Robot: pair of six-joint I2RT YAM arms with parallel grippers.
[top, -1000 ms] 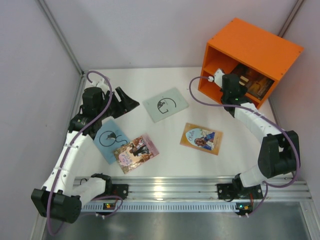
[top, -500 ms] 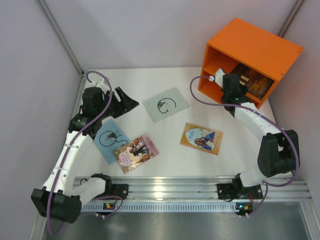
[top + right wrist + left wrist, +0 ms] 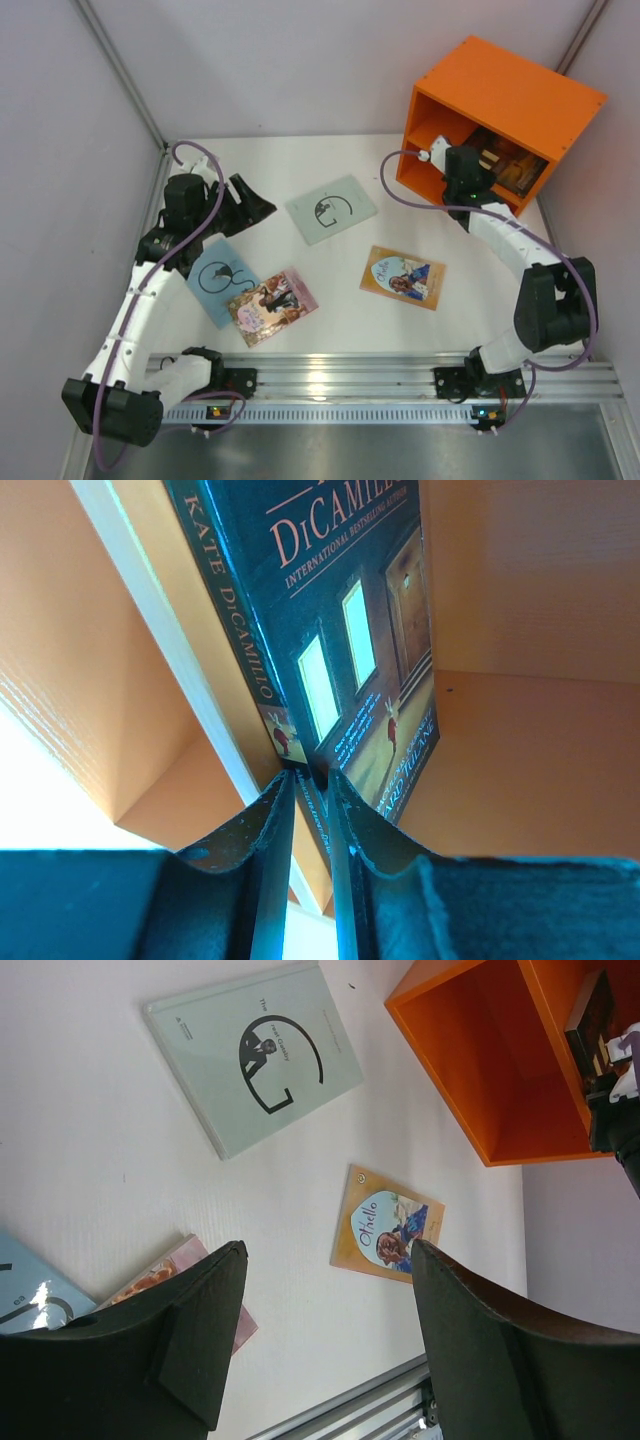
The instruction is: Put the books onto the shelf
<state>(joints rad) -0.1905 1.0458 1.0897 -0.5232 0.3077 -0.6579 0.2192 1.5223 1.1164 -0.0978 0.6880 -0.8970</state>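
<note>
The orange shelf [image 3: 505,95] stands at the back right. My right gripper [image 3: 310,780] is shut on the spine of the dark brown book [image 3: 345,630], which reaches inside the shelf's upper compartment; from above that book [image 3: 510,165] shows within the shelf opening. On the table lie a pale green book [image 3: 331,209], an orange-edged book [image 3: 403,276], a pink book [image 3: 272,305] and a light blue book [image 3: 220,280]. My left gripper [image 3: 325,1260] is open and empty, hovering at the left above the table; the top view shows the left gripper [image 3: 250,205] beside the green book.
Grey walls enclose the table on three sides. An aluminium rail [image 3: 330,385] runs along the near edge, between the arm bases. The shelf's lower compartment looks empty.
The right gripper has edged slightly further toward the shelf with the dark book. The left arm has not moved.
</note>
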